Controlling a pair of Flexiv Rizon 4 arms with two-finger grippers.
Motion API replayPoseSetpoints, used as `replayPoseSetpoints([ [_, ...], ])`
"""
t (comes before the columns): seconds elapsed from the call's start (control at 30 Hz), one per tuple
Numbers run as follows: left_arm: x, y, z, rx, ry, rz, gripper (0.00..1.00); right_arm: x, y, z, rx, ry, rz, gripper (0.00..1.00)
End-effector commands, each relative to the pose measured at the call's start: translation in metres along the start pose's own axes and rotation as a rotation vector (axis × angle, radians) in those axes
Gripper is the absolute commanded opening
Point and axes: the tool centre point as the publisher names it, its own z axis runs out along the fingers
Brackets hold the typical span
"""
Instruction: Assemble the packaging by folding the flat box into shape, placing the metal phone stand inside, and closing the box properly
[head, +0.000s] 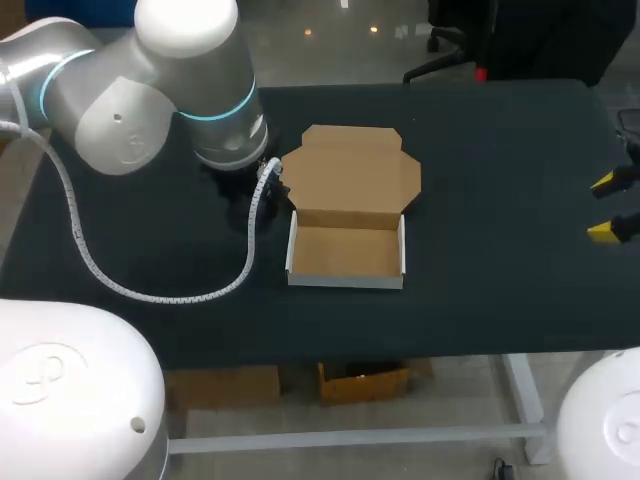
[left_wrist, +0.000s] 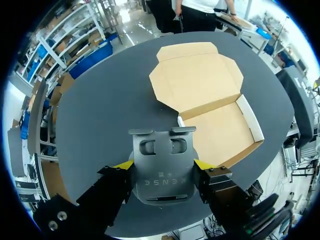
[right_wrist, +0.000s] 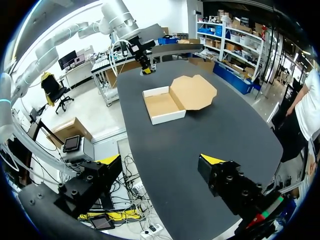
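Left wrist view alone shows the dark metal phone stand (left_wrist: 162, 175) pinched by its sides in the left end effector (left_wrist: 163, 165), its long axis pointing ahead toward the box (left_wrist: 220, 130). Head view hides it behind the left arm (head: 150, 90). The box sits mid-tabletop (head: 500, 290), long axis crosswise, lid (head: 350, 165) lying open on the far side. The right end effector (right_wrist: 159, 160) gapes wide, empty.

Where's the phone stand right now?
In the left wrist view, the phone stand is gripped in the left claw, just left of the open box, not yet inside it.
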Motion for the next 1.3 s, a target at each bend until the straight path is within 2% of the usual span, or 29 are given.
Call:
replayPoseSetpoints([
  [0.03,0.012,-0.002,0.000,-0.008,0.001,0.013,0.00,0.000,0.000,0.000,-0.002,0.000,-0.001,1.00],
  [0.6,0.055,-0.010,0.004,-0.012,0.063,0.087,0.00,0.000,0.000,0.000,-0.002,0.000,-0.001,1.00],
  [1.3,0.091,-0.042,0.035,0.008,0.092,0.121,0.00,0.000,0.000,0.000,-0.002,0.000,-0.001,1.00],
])
